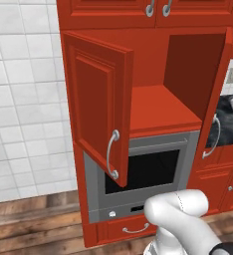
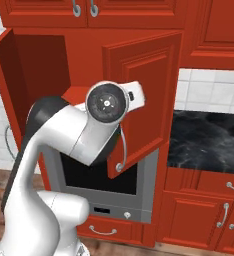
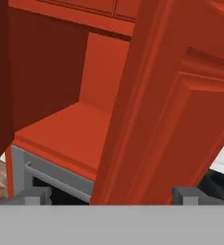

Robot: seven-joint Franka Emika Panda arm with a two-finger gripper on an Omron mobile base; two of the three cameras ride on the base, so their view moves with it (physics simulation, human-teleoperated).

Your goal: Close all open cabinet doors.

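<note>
Both cabinet doors above the grey oven (image 1: 143, 174) stand ajar: the left door (image 1: 99, 104) swung well out, the right door (image 2: 141, 95) half open. The gripper (image 3: 113, 194), jaws spread wide and empty, is in front of the right door, fingertips mostly cut off

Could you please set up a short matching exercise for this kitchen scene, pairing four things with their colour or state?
Things:
1. left cabinet door
2. oven
3. countertop
4. gripper

Descriptions:
A. grey, with dark glass, below the open compartment
B. black, marbled
C. red, swung open, silver bar handle
D. open, fingertips in front of the right cabinet door

Pairs: 1-C, 2-A, 3-B, 4-D
</note>
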